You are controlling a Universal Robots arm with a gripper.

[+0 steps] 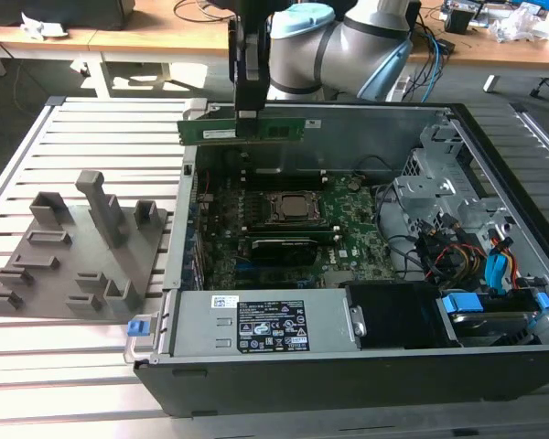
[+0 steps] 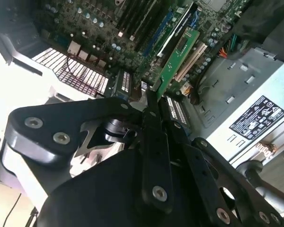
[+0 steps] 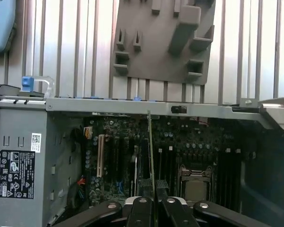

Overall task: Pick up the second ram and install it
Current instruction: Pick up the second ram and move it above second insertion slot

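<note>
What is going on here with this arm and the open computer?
The robot arm's gripper is shut on the second ram, a narrow green stick, and holds it level in the air over the open computer case. The stick hangs above the motherboard and is not yet seated in a slot. The grey holder tray lies on the slatted table outside the case, on the exterior view's left.
</note>
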